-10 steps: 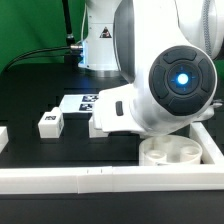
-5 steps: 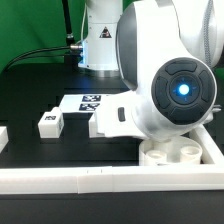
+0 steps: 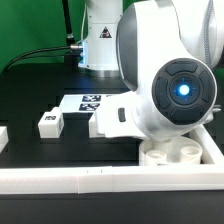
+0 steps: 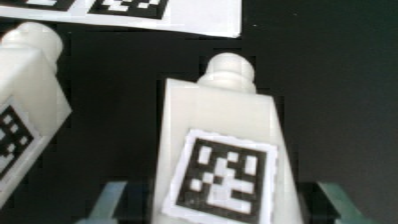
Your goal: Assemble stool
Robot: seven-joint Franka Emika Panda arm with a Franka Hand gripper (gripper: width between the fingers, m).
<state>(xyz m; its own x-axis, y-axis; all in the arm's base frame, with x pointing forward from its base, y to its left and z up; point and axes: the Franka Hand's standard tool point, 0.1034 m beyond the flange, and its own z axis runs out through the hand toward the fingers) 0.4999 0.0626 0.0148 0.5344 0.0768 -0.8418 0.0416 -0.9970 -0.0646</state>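
White blocky leg (image 4: 222,120), w/ rounded peg (image 4: 228,68) & b/w tag (image 4: 222,172), is flanked by gripper (image 4: 228,203). Fingers (image 4: 118,200) are closed on it, w/ no gap either side.

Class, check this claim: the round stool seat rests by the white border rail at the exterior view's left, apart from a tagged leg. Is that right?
No. The exterior view shows the round stool seat by the white border rail at that view's right, not its left. It does lie apart from the tagged leg.
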